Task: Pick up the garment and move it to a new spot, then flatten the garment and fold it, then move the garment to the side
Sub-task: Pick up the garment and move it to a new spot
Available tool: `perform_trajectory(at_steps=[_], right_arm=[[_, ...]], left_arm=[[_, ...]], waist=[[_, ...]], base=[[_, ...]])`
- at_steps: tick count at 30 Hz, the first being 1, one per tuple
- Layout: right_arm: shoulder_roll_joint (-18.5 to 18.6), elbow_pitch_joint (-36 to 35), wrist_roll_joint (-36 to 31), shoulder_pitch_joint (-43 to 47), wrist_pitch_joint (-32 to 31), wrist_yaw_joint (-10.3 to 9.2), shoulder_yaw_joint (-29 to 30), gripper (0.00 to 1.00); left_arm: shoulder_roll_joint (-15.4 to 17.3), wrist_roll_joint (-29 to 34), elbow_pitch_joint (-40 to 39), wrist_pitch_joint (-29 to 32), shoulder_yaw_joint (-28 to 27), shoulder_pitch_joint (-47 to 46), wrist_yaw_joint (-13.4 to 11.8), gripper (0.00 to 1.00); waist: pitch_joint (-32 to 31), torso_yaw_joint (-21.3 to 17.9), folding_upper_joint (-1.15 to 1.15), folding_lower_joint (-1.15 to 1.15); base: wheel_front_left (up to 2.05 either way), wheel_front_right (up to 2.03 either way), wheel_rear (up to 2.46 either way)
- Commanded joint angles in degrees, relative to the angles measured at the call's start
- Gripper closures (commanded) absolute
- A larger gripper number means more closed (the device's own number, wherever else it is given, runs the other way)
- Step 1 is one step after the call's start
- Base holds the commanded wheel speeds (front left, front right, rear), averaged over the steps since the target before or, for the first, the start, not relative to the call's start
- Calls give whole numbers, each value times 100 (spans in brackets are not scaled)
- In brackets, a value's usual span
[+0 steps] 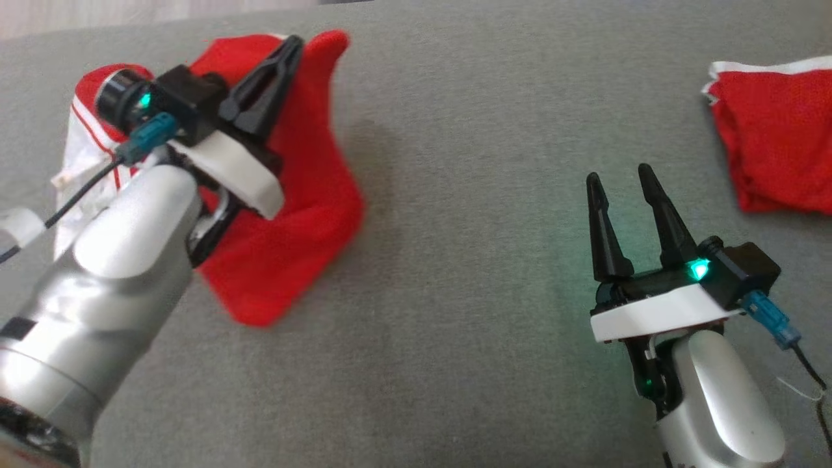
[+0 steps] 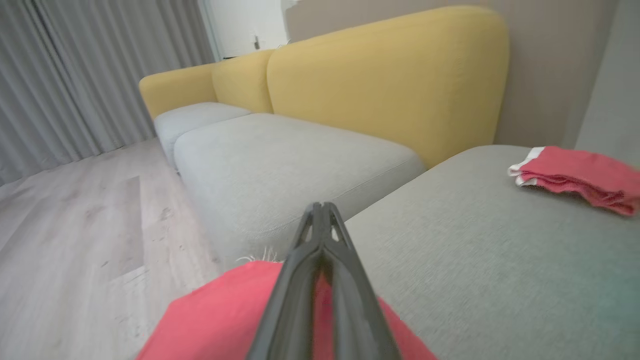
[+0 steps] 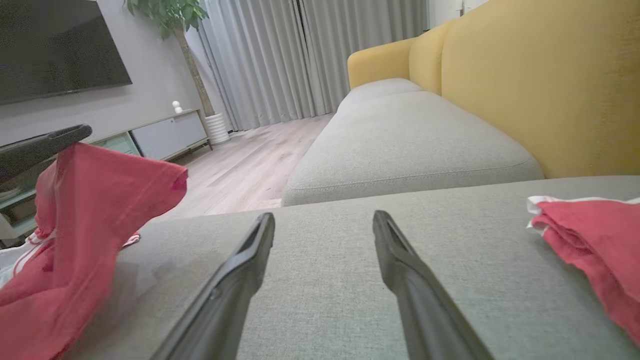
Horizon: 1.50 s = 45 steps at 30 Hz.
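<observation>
garment [image 1: 312, 195]: red, white red-striped trim | second garment [image 1: 780, 143]: red, white edge | sofa seat [image 1: 468, 273]: grey | backrest [image 2: 390, 80]: yellow

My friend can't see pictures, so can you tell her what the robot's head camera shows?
The left gripper is shut on a red garment with white trim on a grey cushion. The right gripper hangs open, holding nothing, and a folded red cloth lies at the far right.

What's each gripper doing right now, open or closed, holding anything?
Left gripper: closed, fingers pinching the red garment.
Right gripper: open, holding nothing.
</observation>
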State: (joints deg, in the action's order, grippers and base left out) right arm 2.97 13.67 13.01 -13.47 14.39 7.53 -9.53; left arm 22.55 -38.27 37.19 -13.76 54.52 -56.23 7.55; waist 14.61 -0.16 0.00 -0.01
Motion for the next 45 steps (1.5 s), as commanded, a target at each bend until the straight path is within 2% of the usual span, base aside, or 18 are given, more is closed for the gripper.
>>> perform_trajectory(at_steps=[1,9,15,16,17,23,28,36,41,45], right_arm=[[-9,-175,61,-62,61,-4,-144,0],[-9,-243,308,-176,61,-4,-302,0],[-9,-316,449,-268,61,-4,-438,0],[-9,-327,466,-285,61,-4,-457,0],[-9,-340,480,-297,61,-4,-474,0],[-9,-366,490,-316,61,-4,-375,0],[-9,-329,324,-231,61,-4,-213,0],[-9,-171,-31,47,61,-4,-7,0],[-9,-54,-188,320,61,-4,118,0],[-9,35,-244,433,61,-4,70,0]], left_arm=[[94,-8,-205,-40,-216,-399,-29,100],[-305,-37,-582,259,-128,-688,-142,100],[-526,-21,-419,337,-156,-920,-325,100],[-561,-6,-334,323,-162,-962,-363,58],[-599,-5,-239,295,-183,-993,-406,0],[-694,56,256,17,-304,-1046,-533,0],[-541,114,346,-113,-542,-745,-554,0],[-176,481,-762,-122,-1389,608,-832,0],[-223,622,-1394,-123,-1821,1815,-986,0],[-318,802,-1795,-123,-2086,2676,-1110,0]], waist=[[-51,-161,0,1],[128,-722,0,1],[276,-1030,0,1],[296,-1072,0,1],[315,-1110,0,1],[319,-1088,0,1],[114,-668,0,1],[-388,50,0,1],[-689,411,0,1],[-828,491,0,1]], base=[[0,0,0],[0,0,0],[0,0,0],[0,0,0],[0,0,0],[0,0,0],[0,0,0],[0,0,0],[0,0,0],[0,0,0]])
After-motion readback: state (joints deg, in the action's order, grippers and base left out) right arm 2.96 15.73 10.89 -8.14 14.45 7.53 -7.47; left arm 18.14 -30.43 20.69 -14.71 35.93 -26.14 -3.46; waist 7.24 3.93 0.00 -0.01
